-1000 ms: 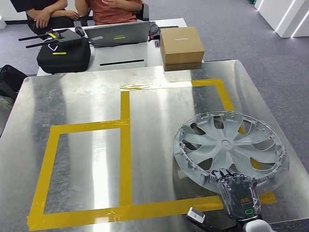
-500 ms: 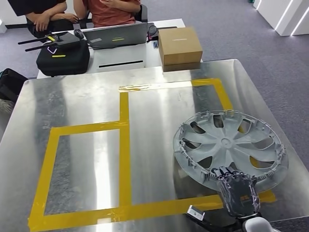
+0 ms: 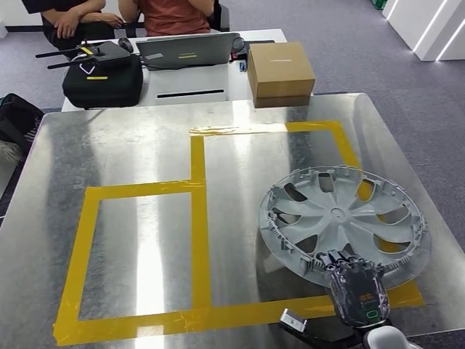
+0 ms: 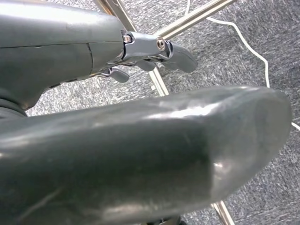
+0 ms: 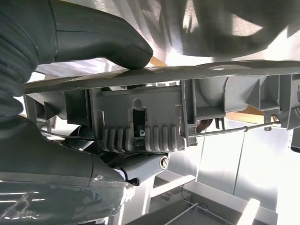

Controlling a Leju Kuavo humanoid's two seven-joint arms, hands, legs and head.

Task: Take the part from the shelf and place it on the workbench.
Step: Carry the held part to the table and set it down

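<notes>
One part on the counter (image 3: 137, 145): the grey wheel cover (image 3: 343, 218), inside the yellow tape outline (image 3: 200, 218), over that outline's near right corner. Against half a second back, you'll see the surroundings slid slightly right and down – box, laptop and tape all moved together, so that's the camera, but the cover didn't slide with them. Cover versus tape has changed: the cover sits slightly further left. My read: it's down or nearly down, and the lift comes next.

Right hand (image 3: 359, 291) sits at the cover's near rim. In the right wrist view the thumb lies under the rim and the darker fingers (image 5: 141, 168) come over the top of it, so it grips the rim. You can't tell from here whether the far edge is resting on the counter or held just off it.

Left hand (image 4: 155, 49) hangs low over carpet beside metal legs; fingers curled part way, nothing in them as far as you can see, but open versus closed I can't tell.

Orientation: cover lies near flat, clip side up. It's round, so no long axis; its centre axis points roughly straight up from the counter.
</notes>
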